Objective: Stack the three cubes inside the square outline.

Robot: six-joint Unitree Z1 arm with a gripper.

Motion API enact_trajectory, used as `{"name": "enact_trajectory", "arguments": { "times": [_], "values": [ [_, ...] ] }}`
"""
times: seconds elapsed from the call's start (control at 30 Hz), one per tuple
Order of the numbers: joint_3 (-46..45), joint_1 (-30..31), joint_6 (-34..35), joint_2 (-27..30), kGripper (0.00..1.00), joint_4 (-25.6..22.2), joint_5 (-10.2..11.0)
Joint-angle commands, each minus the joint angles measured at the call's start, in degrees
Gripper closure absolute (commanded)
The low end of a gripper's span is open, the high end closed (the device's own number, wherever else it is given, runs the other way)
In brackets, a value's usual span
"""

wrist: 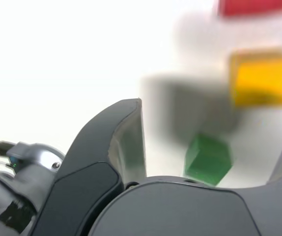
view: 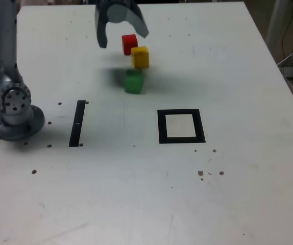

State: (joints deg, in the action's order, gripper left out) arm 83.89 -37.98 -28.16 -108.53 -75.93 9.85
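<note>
Three cubes lie close together at the back of the white table: a red cube [view: 129, 44], a yellow cube [view: 140, 57] in front of it, and a green cube [view: 133, 81] nearest the camera. My gripper [view: 123, 37] hangs open above them, its fingers spread on either side of the green cube, holding nothing. In the wrist view the green cube [wrist: 208, 159] sits between the jaws, with the yellow cube [wrist: 263, 77] and red cube [wrist: 253, 7] beyond. The square outline [view: 180, 126], black with a white centre, lies empty in front of the cubes.
A thin black strip [view: 77, 123] lies on the table at the exterior view's left of the square. The arm's grey base [view: 13, 109] stands at the table's left edge. Small dark specks dot the surface.
</note>
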Motion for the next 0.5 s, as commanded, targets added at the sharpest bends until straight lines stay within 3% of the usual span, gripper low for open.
{"name": "enact_trajectory", "arguments": {
  "times": [0.0,0.47],
  "values": [
    [1.68,-1.45,-1.09,-1.46,0.01,-0.67,0.28],
    [11.19,-7.55,-4.40,-10.95,0.02,-2.22,1.05]
  ]
}}
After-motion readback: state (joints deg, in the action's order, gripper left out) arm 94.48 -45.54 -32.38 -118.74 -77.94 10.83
